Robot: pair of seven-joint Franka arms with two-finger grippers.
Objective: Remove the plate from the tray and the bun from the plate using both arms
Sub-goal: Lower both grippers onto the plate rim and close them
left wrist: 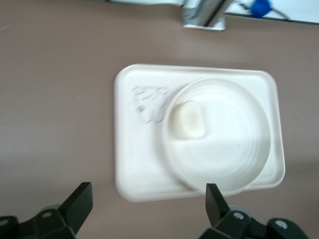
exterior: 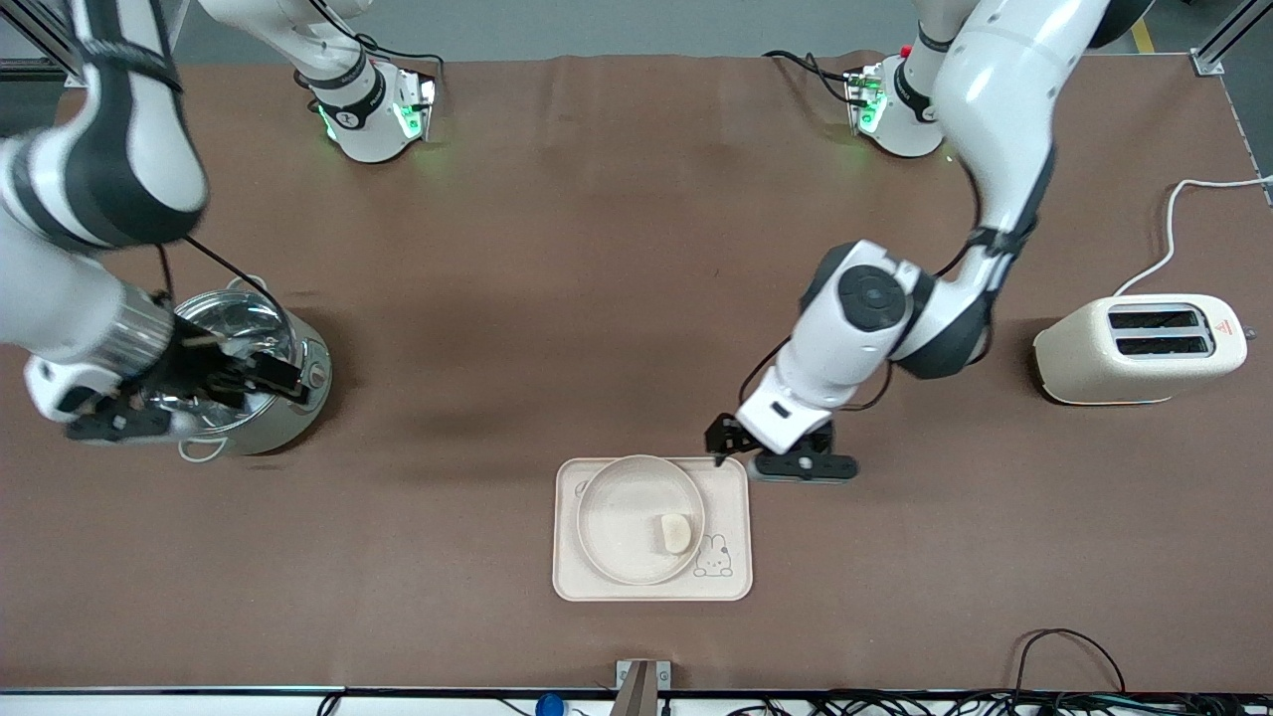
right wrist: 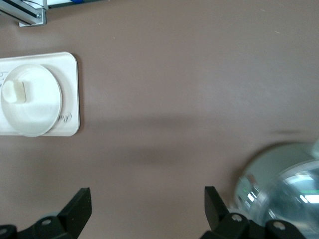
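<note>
Right gripper (exterior: 149, 398), black, two-fingered, hangs over the shiny steel lidded pot (exterior: 261, 373) at the right arm's end of the brown table (exterior: 597, 249); fingers spread wide in its wrist view, holding nothing; this arm is moving. Mid-table, near the front camera: cream-beige rectangular tray (exterior: 651, 589) with rounded corners and bunny drawing, round cream plate (exterior: 627, 522) resting in it, small pale bun (exterior: 675, 533) on the plate, off-centre toward the bunny. Left gripper (exterior: 771, 459), black, moves well above the tray's corner toward the left arm's end, fingers (left wrist: 215, 201) spread, empty; one fingertip appears near the plate's rim in front view. Step in hand, judged: left arm closing in on the plate. To do well: straddle the raised rim squarely, one finger inside, one outside; pinch before lifting; keep the plate level so the bun doesn't roll. Tray may drag along; it could want steadying. Hard to tell: left fingertips partly hidden under the wrist in front view; they touch neither tray nor plate. "Rabbit" lettering is not legible; right gripper's outline is lost against the pot. Cream two-slot toaster (exterior: 1139, 348) stands well apart.
</note>
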